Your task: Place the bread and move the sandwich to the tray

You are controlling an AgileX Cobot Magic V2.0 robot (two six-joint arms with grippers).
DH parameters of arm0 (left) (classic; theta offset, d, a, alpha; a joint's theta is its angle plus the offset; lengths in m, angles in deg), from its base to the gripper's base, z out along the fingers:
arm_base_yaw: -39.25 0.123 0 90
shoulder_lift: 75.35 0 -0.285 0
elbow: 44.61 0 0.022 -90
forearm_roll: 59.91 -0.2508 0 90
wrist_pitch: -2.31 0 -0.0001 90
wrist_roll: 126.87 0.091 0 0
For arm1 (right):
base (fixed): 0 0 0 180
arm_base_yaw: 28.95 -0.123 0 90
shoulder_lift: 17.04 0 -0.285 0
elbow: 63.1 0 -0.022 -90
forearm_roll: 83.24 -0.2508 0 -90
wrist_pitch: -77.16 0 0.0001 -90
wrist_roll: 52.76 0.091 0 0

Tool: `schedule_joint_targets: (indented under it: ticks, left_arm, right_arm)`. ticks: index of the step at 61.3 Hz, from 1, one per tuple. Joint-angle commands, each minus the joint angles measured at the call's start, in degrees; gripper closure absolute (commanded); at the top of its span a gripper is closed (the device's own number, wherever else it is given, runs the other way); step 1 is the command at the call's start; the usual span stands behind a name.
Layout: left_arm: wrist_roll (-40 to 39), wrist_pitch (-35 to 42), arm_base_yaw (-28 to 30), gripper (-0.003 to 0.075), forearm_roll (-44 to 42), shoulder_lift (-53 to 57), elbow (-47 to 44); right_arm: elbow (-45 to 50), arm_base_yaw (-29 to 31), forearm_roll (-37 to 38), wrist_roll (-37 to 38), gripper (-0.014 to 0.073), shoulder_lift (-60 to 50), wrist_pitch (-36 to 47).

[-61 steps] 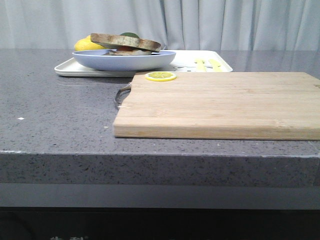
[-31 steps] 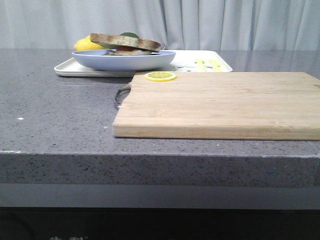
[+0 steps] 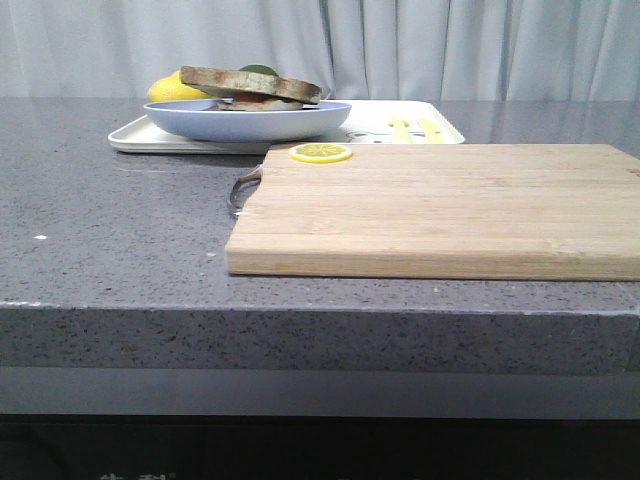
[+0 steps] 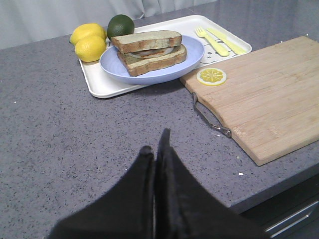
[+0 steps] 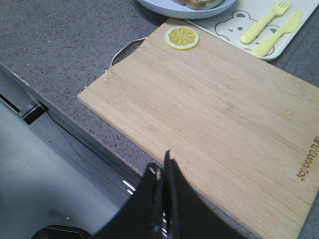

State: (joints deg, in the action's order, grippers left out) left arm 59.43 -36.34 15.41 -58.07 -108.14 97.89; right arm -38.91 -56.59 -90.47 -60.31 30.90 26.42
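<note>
Both claws are pressed narrow, holding nothing: the left gripper hangs above bare counter, and the right gripper sits over the near edge of the cutting board, fingers together.

Front view: neither arm shows. The tray lies toward the far left part of the table, with the blue plate on it and the sandwich on the plate. A lemon peeks out behind. The cutting board fills the near right, a lemon slice at its far left corner.

Left wrist view: the sandwich has its top slice of bread already on, filling between the two slices. It rests in the blue plate on the tray. Two lemons and a dark green fruit crowd the tray's far left corner; a yellow fork and knife lie at its right end.

Right wrist view: the lemon slice sits on the board's corner, just beside the tray with its bear print.
</note>
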Motion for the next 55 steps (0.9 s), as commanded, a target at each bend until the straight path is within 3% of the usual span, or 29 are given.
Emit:
schedule_joint_targets:
  ticks: [1,21,29,55]
  left_arm:
    - [0.0,4.6,-0.5,0.0741,0.2,-0.4,1.5]
    - [0.0,5.3,-0.6,0.0741,0.1,1.3,0.4]
    - [0.0,6.4,3.5,0.0741,-0.6,6.8,-2.2]
    - [0.0,33.5,17.0,0.074,3.1,25.9,-31.2]
  right_arm:
    - [-1.2,0.2,-0.7,-0.2,0.0662,-0.1,3.5]
    - [-1.2,0.2,-0.7,-0.2,0.0662,-0.1,3.5]
    - [-1.2,0.2,-0.7,-0.2,0.0662,-0.1,3.5]
    - [-1.2,0.2,-0.7,-0.2,0.0662,-0.1,3.5]
